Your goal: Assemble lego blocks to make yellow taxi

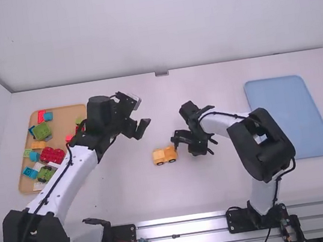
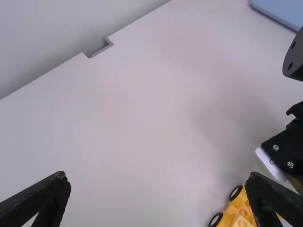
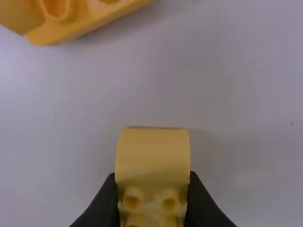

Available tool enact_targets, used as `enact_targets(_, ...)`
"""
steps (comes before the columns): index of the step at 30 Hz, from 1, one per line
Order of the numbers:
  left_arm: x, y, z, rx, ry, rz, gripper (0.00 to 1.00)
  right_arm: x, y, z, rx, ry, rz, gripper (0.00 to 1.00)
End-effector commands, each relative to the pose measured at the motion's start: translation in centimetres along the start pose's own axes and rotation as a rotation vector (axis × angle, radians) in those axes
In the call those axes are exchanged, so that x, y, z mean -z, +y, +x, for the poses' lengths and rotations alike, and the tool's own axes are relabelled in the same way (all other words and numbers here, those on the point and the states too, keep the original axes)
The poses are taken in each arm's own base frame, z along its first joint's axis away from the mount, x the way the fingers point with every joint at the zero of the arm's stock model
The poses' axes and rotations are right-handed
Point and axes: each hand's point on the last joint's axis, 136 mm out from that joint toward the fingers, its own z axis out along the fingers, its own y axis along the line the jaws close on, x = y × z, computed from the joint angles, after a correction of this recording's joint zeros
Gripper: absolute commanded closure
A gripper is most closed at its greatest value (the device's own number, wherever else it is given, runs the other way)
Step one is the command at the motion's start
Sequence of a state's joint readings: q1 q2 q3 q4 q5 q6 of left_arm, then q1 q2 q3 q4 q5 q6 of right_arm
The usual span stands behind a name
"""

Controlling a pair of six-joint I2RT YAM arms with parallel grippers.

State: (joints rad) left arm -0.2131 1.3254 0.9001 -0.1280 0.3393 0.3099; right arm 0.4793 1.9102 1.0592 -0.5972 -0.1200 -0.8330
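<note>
High view and both wrist views: yellow block gripped on the right, left gripper open

Right gripper (image 1: 194, 144) is low over the middle of the white table (image 1: 135, 192). In the right wrist view its two fingers are closed on the sides of a yellow block (image 3: 152, 153) with a smooth rounded face and studs at one end. Cannot tell whether the block touches the table

Yellow vehicle (image 1: 163, 156), with dark wheels, is on the table just beside the right gripper, between the two arms' bases; its studs show in the left wrist view

Left gripper (image 1: 136, 128) is above the table, farther from the bases than the vehicle; fingers spread wide, nothing between them

Tan tray (image 1: 27, 188) at the left holds red, green, blue and yellow bricks. Blue tray (image 1: 288, 117) lies at the right
</note>
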Motion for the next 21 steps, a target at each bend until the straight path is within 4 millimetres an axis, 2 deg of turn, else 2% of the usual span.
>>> enact_targets(1, 0.6, -0.2, -0.6, -0.003, -0.027, 0.002, 0.01, 0.8, -0.4, -0.7, -0.123, -0.033, 0.015, 1.0)
enact_targets(4, 0.6, -0.1, -0.8, -0.006, -0.034, -0.001, 0.01, 0.9, -0.8, -1.1, -0.217, -0.054, 0.028, 1.0)
enact_targets(7, 0.6, 0.0, -1.0, -0.01, -0.043, -0.004, 0.01, 1.6, -1.9, -2.3, -0.384, -0.095, 0.053, 1.0)
enact_targets(8, 0.6, 0.0, -1.0, -0.01, -0.043, -0.004, 0.01, 1.6, -1.9, -2.3, -0.384, -0.095, 0.053, 1.0)
enact_targets(11, 0.6, 0.0, -1.2, -0.012, -0.051, -0.006, 0.01, 2.8, -2.7, -3.2, -0.625, -0.122, 0.053, 1.0)
enact_targets(13, 0.6, 0.0, -1.2, -0.012, -0.052, -0.007, 0.01, 3.1, -3.0, -3.4, -0.692, -0.131, 0.053, 1.0)
enact_targets(15, 0.6, 0.1, -1.3, 0.013, -0.055, -0.008, 0.01, 3.8, -3.8, -3.6, -0.947, -0.157, 0.045, 1.0)
enact_targets(18, 0.6, 0.1, -1.3, 0.031, -0.055, -0.007, 0.01, 4.2, -4.5, -3.5, -1.16, -0.174, 0.035, 1.0)
enact_targets(21, 0.6, 0.1, -1.3, 0.032, -0.054, -0.006, 0.01, 4.6, -4.6, -2.2, -1.545, -0.147, 0.002, 1.0)
